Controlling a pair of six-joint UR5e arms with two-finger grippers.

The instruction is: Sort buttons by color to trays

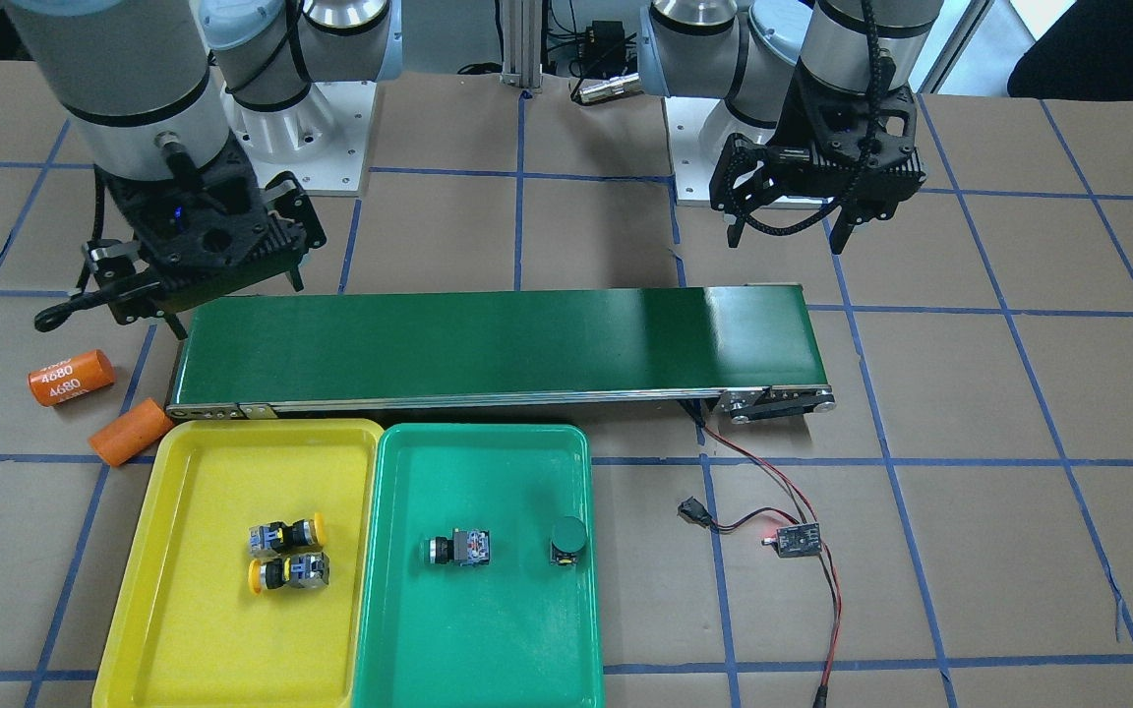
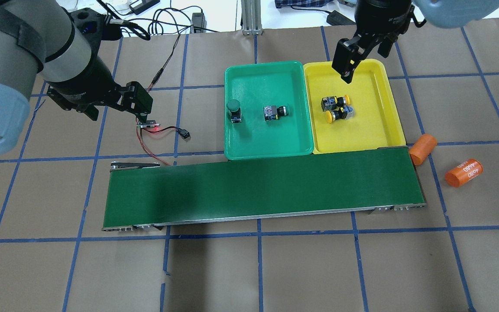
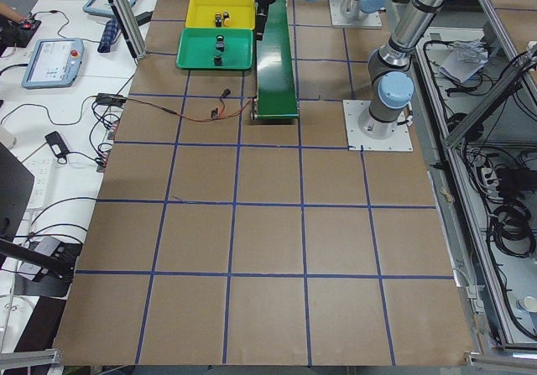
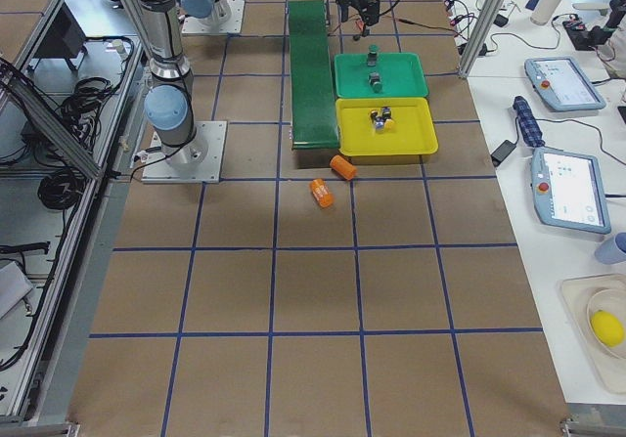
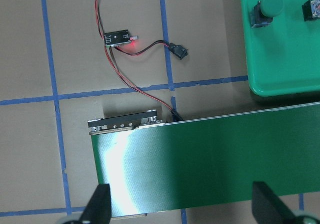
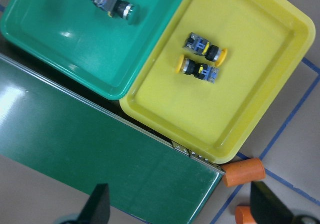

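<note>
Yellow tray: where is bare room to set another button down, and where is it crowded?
The yellow tray is bare from the two yellow buttons to its wall farthest from the conveyor belt, and along the side away from the green tray. Crowded mid-tray, where those buttons lie side by side.

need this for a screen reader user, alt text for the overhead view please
Two yellow buttons lie in a yellow tray and two green buttons sit in the green tray beside it, just beyond a long green conveyor belt. The left gripper and right gripper hover open and empty; two orange cylinders lie at right.
</note>
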